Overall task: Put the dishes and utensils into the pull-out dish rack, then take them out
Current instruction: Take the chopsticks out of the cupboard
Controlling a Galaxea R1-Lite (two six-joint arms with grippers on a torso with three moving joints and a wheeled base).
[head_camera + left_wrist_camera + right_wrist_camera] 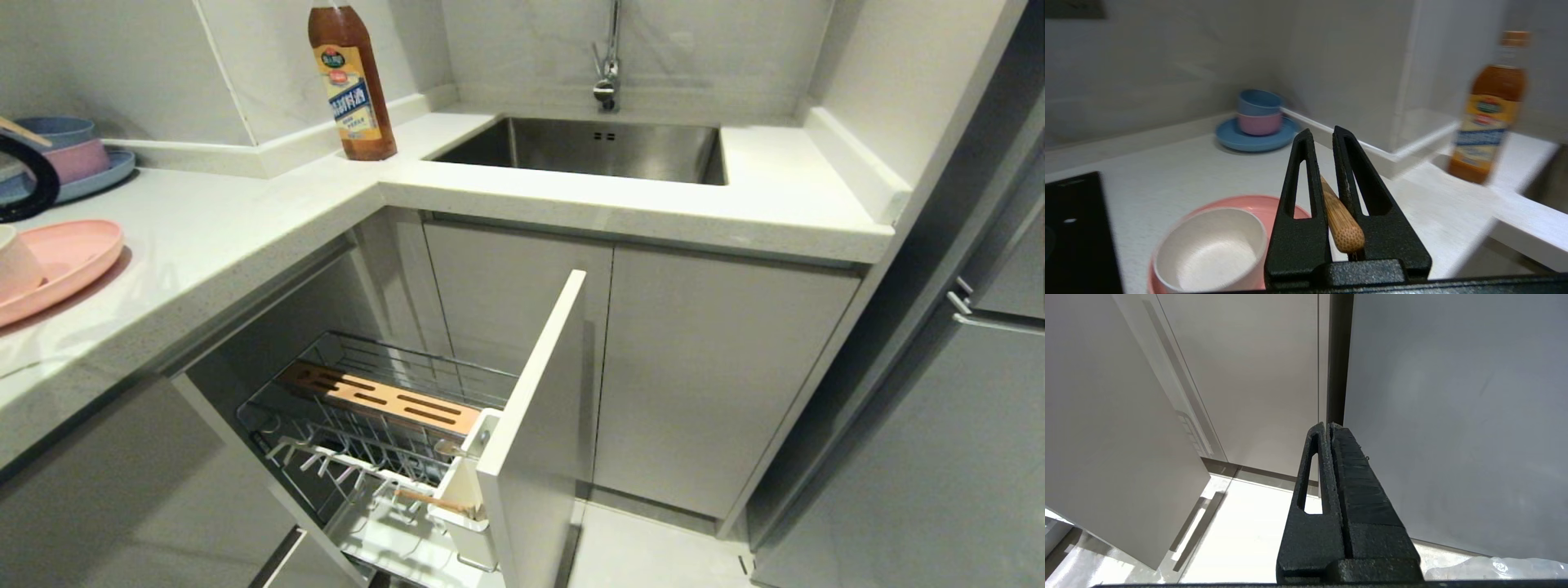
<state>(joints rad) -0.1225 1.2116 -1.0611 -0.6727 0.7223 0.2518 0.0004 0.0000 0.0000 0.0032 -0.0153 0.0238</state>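
My left gripper [1323, 134] is shut on a light wooden chopstick [1341, 222], whose thick end sticks back between the fingers. It hovers over the counter just beside the pink plate [1265, 206], which carries the cream-white bowl [1212, 249]. In the head view the plate [73, 257] and bowl [12, 261] sit at the left edge. Below the counter the pull-out dish rack [359, 425] stands open, with its wooden block [384, 400], white front panel [531, 408] and utensil cup [461, 498]. Another chopstick [420, 498] leans in the cup. My right gripper [1327, 426] is shut and empty.
A blue plate with stacked pink and blue bowls [1259, 118] stands in the counter's back corner. An amber bottle [351, 82] stands near the steel sink [588, 147]. A black hob [1073, 228] lies by the pink plate. The right gripper faces grey cabinet fronts [1249, 375].
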